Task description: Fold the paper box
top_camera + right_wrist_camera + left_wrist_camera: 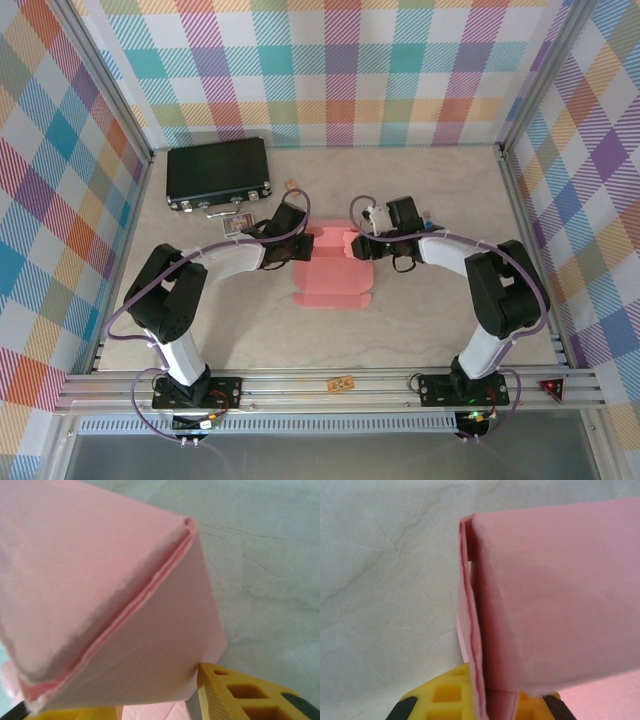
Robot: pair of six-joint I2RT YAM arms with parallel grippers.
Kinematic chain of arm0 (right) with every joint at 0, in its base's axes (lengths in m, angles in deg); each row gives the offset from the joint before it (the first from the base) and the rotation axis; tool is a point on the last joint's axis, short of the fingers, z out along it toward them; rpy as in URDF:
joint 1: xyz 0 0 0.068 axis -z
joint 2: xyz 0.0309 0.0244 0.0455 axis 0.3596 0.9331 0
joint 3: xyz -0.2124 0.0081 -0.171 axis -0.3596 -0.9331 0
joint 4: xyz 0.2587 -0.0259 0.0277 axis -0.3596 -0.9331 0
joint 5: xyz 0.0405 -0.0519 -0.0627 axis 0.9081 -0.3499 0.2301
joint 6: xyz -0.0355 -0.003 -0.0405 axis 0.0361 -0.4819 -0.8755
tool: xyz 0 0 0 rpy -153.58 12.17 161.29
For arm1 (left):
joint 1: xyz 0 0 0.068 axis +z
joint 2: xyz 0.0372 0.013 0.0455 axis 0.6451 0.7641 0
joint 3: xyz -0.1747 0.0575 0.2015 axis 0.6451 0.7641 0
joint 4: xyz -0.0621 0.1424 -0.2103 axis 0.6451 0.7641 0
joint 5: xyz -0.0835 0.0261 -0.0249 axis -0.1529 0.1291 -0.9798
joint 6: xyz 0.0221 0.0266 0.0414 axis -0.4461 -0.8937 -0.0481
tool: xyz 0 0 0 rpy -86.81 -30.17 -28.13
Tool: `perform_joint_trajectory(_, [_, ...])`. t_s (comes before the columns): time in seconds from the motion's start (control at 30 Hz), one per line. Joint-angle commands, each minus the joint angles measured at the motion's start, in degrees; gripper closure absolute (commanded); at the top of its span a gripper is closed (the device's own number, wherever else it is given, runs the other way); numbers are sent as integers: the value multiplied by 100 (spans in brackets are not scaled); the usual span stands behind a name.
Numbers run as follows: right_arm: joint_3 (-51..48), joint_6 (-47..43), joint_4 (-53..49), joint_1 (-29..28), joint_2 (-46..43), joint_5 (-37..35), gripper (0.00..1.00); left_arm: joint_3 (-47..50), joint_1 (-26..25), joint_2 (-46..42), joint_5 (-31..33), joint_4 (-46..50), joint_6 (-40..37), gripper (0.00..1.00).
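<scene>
Close up, my left gripper (487, 702) pinches the salmon-pink thin card paper box (331, 272), frame centre; my right gripper (150, 707) straddles its wall, grip unclear. Squeezing harder could crush that crease.

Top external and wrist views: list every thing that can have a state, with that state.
paper box: partly folded, walls raised at the far end, near part lying flat.
black case: closed, lying flat.
left pincer: shut on the paper box's doubled side wall.
right pincer: fingers either side of the opposite wall; whether it grips is unclear.
</scene>
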Motion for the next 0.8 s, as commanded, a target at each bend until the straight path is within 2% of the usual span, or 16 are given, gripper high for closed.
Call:
perform_joint_trajectory(0.0, [-175,172,710,-197,-162,-794,60,-149,18,-16,-130,14,47,100])
perform_joint_trajectory(0.17, [-345,296,1200,-504,-132,-1707,60,-158,17,-28,-167,47,72,100])
perform_joint_trajectory(0.3, [-318,477,1335,-567,-26,-2020,62,-180,22,-88,-137,233,163,100])
perform_joint_trajectory(0.67, [28,459,1273,-597,282,-2066,63,-410,16,-122,-387,1093,624,100])
perform_joint_trajectory(0.77, [101,473,1141,-609,336,-2144,66,-479,17,-122,-357,1290,694,100])
